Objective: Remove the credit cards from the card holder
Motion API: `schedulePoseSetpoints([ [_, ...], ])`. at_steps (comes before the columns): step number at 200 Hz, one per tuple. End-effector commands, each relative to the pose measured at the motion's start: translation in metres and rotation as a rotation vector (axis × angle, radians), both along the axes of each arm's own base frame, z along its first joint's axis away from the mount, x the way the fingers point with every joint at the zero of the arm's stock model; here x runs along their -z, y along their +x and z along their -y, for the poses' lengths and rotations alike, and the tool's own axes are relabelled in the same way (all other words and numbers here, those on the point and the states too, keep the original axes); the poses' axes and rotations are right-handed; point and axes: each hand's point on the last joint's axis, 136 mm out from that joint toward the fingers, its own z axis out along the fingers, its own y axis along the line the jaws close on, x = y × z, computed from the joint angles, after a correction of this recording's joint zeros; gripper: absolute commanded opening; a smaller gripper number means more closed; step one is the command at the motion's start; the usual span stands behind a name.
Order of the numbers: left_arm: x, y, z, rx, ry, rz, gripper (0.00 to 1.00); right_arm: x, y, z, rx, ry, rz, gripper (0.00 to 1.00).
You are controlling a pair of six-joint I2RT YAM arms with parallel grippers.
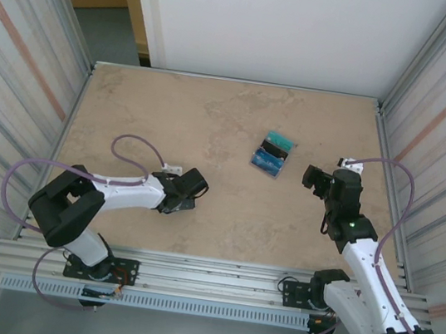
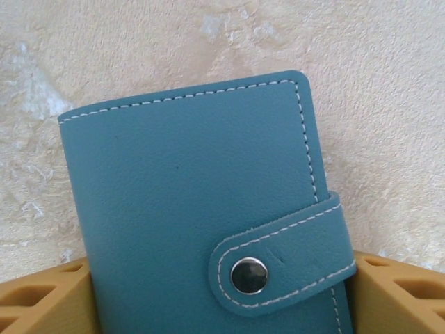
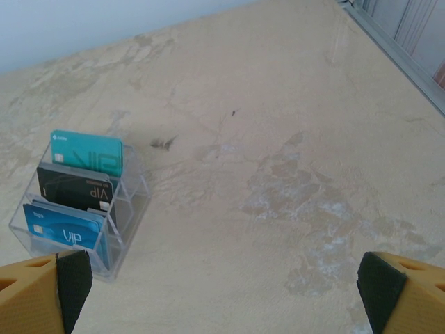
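The step in hand is judged to be the securing of the card holder (image 2: 201, 209), before any opening. In the left wrist view it is seen lying on the tabletop (image 2: 389, 104), folded shut, with its tab (image 2: 278, 261) fastened by the snap (image 2: 249, 275). The left gripper (image 1: 183, 189) is set low over it, with the jaws wide and placed at either side of its lower edges. Whether they press on it or only stand beside it cannot be told. The right gripper (image 1: 316, 179) is held well apart from it, jaws fully spread and nothing between them. Near that gripper, teal, black and blue cards (image 3: 73, 188) are stood in a clear stand (image 3: 132, 202). Whether any cards are inside the folded holder cannot be seen.

For the next move, a firm hold by the left jaws is called for, so that the holder is pinned or lifted. The tab must then be pulled off its snap, probably by the right gripper, which has to be brought across. Care is needed that the holder is not slid away while the tab is tugged.
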Motion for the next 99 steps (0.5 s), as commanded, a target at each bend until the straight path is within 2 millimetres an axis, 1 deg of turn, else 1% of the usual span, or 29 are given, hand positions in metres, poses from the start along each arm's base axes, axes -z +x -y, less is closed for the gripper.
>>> schedulePoseSetpoints([
  [1, -0.001, 0.001, -0.004, 0.012, 0.011, 0.004, 0.77, -0.002, -0.006, 0.004, 0.035, 0.014, 0.012, 0.99],
  [23, 0.0, 0.002, -0.001, 0.03, 0.003, 0.009, 0.76, -0.007, -0.007, 0.006, 0.041, 0.018, 0.024, 0.99],
  [27, 0.0, 0.002, -0.001, 0.034, 0.001, 0.01, 0.73, -0.008, -0.008, 0.006, 0.043, 0.021, 0.024, 0.99],
  [50, -0.002, 0.006, 0.002, 0.073, 0.015, 0.016, 0.69, -0.01, -0.011, 0.007, 0.056, 0.028, 0.016, 0.99],
  [82, -0.005, 0.011, 0.009, 0.125, 0.008, 0.041, 0.6, -0.008, -0.013, 0.005, 0.061, 0.063, -0.012, 0.99],
  [99, -0.007, 0.015, 0.015, 0.16, -0.01, 0.068, 0.59, -0.008, -0.015, 0.004, 0.066, 0.083, -0.037, 0.99],
])
